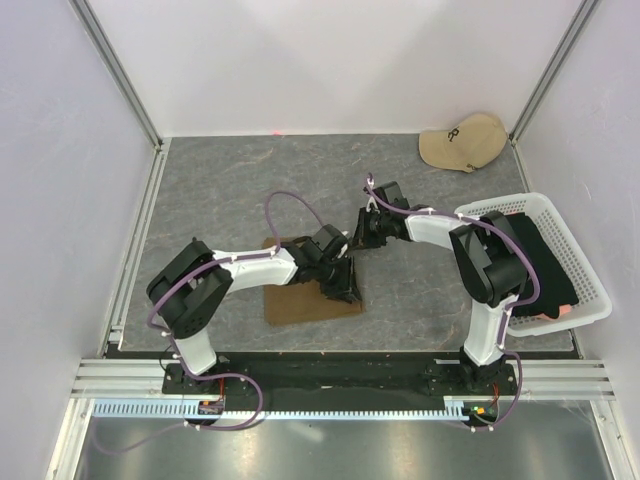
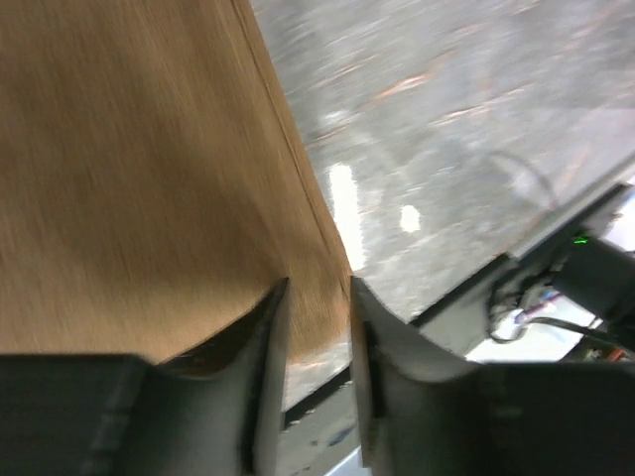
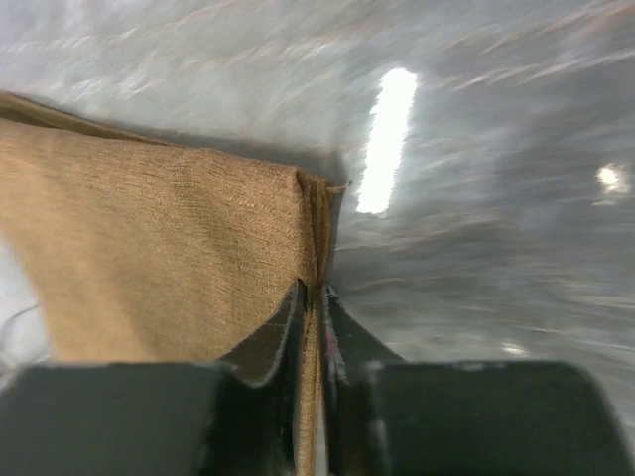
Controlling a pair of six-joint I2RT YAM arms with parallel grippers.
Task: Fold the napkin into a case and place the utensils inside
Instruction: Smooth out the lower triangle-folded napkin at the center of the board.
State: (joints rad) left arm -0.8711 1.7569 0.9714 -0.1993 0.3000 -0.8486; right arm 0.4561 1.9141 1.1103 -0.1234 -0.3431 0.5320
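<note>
While the left pincer [image 1: 342, 285] hangs low over the near right part of the napkin [image 1: 295, 300] in the overhead view, the right pincer [image 1: 357, 238] sits at the cloth's far right corner, partly hidden behind the left arm. The olive-brown napkin lies flat on the grey tabletop [image 1: 220, 190] between the two arms. A beige cap [image 1: 462, 142] rests in the far right corner, and a white basket [image 1: 590, 300] holding black fabric [image 1: 545, 260] stands at the right edge.

From the left wrist, the left pincer [image 2: 317, 332] has its fingers [image 2: 266, 347] partly apart, standing astride the napkin's [image 2: 129, 178] right edge. Cloth shows in the gap between them, and the jaws do not press on it. Grey tabletop [image 2: 456, 149] runs beside the edge.

From the right wrist, the right pincer [image 3: 313, 307] has its jaws almost together, clamped on a thin doubled edge of the napkin [image 3: 169, 248] at its corner. The cloth spreads to the left, with blurred tabletop [image 3: 496, 198] beyond it.
</note>
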